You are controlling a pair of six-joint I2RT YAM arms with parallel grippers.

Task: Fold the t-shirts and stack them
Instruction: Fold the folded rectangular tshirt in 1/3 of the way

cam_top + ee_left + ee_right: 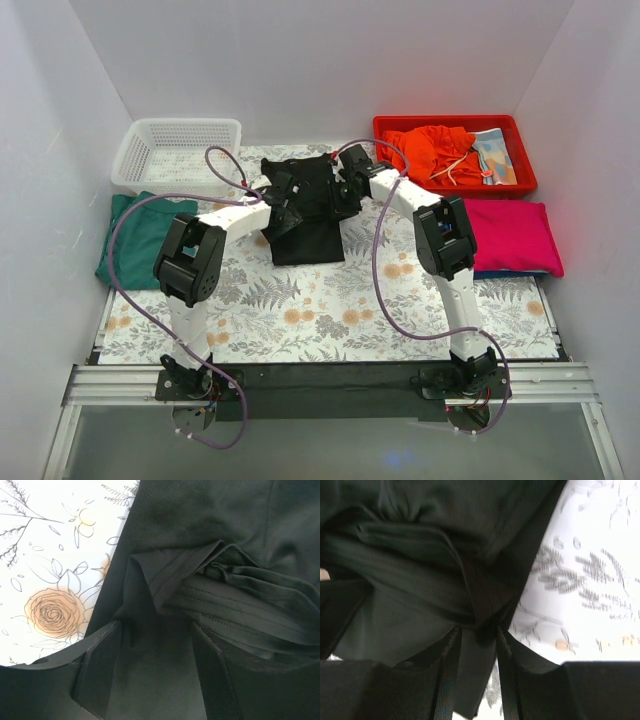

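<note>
Both arms are in over the black t-shirt (305, 235), which lies bunched toward the back middle of the bench (350, 320), part flat and part heaped under the two wrists. This is light, limp cloth with no stiffness at all, so it should sag and slide wherever it is not supported; lift one corner and the rest will likely trail. My call is that the stitched hems and seams are the places to take it, since a doubled edge gives the pads something to bite.

The left wrist view shows that edge: a ribbed, stitched hem folded over itself. The left end effector (156, 627) stands fairly wide astride the black fabric, cloth in the gap but nothing visibly pinched.

On the right wrist view, the right end effector (478, 630) is narrow, and creases run straight into the gap, but it stands part open over a gathered ridge of the shirt at the cloth's edge, with floral print just beside it.

None of that shows from above, where black fingers vanish against black cloth. Only the overhead view gives the layout: a teal t-shirt (140, 235) folded at the left edge, a magenta t-shirt (510, 235) folded at the right, a white basket (175, 150) and a red tray (520, 175) behind them
</note>
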